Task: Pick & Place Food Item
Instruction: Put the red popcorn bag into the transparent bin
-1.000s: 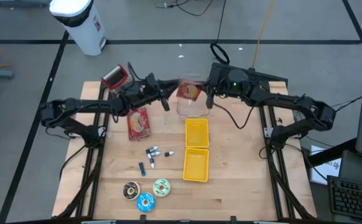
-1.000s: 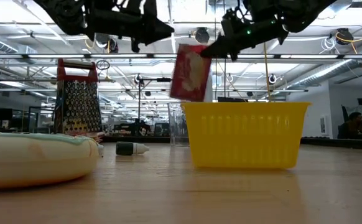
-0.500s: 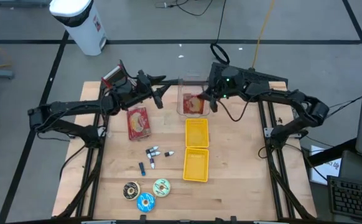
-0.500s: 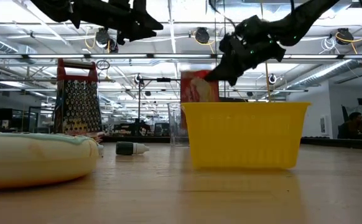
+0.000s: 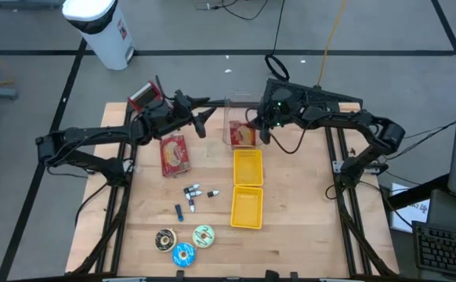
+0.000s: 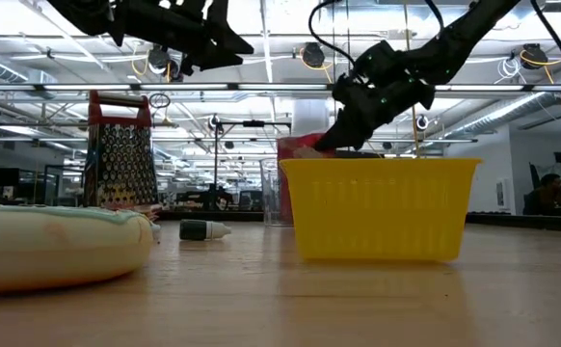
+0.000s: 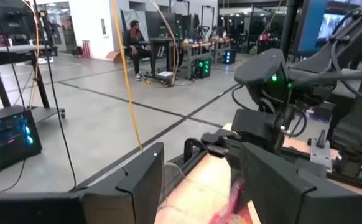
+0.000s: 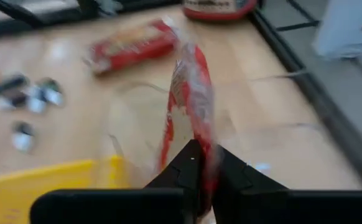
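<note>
Jaws: I see right gripper (image 8: 199,163) pinching red snack packet (image 8: 190,106) inside clear container (image 5: 240,125) (left gripper (image 5: 199,119) open, empty).

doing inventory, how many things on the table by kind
red snack packets: 2
yellow baskets: 2
clear container: 1
grater: 1
toy donuts: 3
small dropper bottles: about 5
total: about 14

Food packet (image 5: 243,134) inside clear container (image 5: 241,105)
</note>
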{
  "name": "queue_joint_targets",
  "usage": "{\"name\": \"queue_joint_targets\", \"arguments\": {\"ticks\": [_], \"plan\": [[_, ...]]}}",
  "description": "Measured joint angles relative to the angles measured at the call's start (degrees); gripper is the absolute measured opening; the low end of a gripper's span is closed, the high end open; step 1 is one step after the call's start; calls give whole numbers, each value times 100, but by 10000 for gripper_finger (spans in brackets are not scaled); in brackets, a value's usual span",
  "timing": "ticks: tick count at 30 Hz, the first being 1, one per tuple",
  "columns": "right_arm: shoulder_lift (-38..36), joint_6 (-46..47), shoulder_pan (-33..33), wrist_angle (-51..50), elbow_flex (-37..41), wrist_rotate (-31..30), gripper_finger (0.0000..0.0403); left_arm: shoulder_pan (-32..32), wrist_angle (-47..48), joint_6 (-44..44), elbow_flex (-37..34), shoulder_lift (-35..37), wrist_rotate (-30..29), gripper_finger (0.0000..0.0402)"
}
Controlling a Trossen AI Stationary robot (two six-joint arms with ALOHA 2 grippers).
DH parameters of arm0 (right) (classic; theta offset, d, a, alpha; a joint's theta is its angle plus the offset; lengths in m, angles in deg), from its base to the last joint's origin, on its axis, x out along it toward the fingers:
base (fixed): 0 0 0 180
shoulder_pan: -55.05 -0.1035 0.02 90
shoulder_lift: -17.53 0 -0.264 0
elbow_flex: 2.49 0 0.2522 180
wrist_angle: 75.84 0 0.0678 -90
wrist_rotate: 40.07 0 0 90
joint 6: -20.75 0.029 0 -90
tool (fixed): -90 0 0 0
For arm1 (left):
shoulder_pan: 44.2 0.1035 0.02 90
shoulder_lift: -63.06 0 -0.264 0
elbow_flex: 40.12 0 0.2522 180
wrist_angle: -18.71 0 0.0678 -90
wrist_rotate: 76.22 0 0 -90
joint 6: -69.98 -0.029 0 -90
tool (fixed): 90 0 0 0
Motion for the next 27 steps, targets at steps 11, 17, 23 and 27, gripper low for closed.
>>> {"name": "queue_joint_targets", "arguments": {"ticks": [11, 17, 23, 27], "plan": [[4, -2049, -739, 522, 0, -2506, 161, 0, 2, -20, 0, 2, -2, 212], [-29, -2924, -1276, 1332, 0, -4179, 223, -14, 74, -14, 0, 2, -2, 212], [-429, -2231, -1672, 1314, 0, -4160, 244, -80, 909, 405, 1, 2, 1, 212], [-836, -1665, -1727, 781, 2, -3577, 239, -116, 2232, 1223, 2, 15, -48, 212]]}}
